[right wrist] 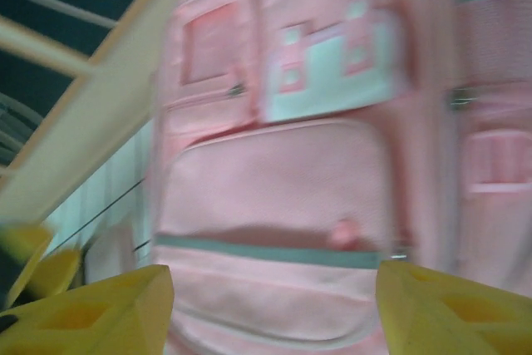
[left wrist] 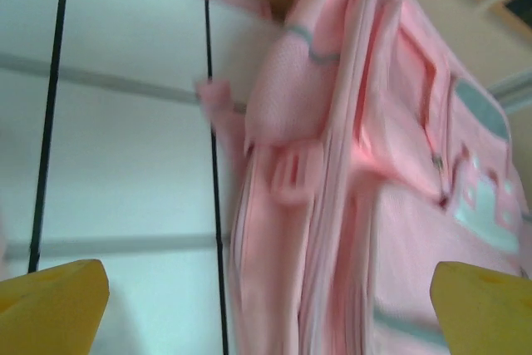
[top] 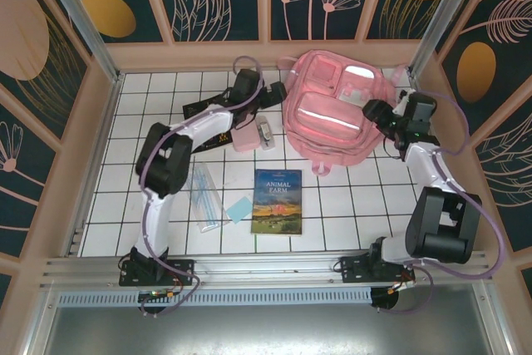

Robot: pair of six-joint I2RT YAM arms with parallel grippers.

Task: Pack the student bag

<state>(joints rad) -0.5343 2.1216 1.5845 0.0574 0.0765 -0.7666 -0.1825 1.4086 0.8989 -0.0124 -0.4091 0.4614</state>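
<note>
A pink bag (top: 328, 106) lies flat, front up, at the far middle-right of a white tiled desk (top: 357, 205), near the back wall. The left claw (top: 277, 91) is just beside the bag's left edge and the right claw (top: 371, 110) just beside its right edge. Both are spread wide and hold nothing; in each wrist view, yellow fingers (left wrist: 54, 309) frame the pink fabric, which is blurred in the right one. The bag looks zipped shut, and the step in hand is probably picking it up. The next move would call for both claws to take hold of the soft fabric. A book (top: 277, 201), a small pink case (top: 247, 137) and a clear pouch (top: 206, 197) wait nearer on the desk. Wood-framed dark teal panels with peach leaf shapes wall in the desk.
</note>
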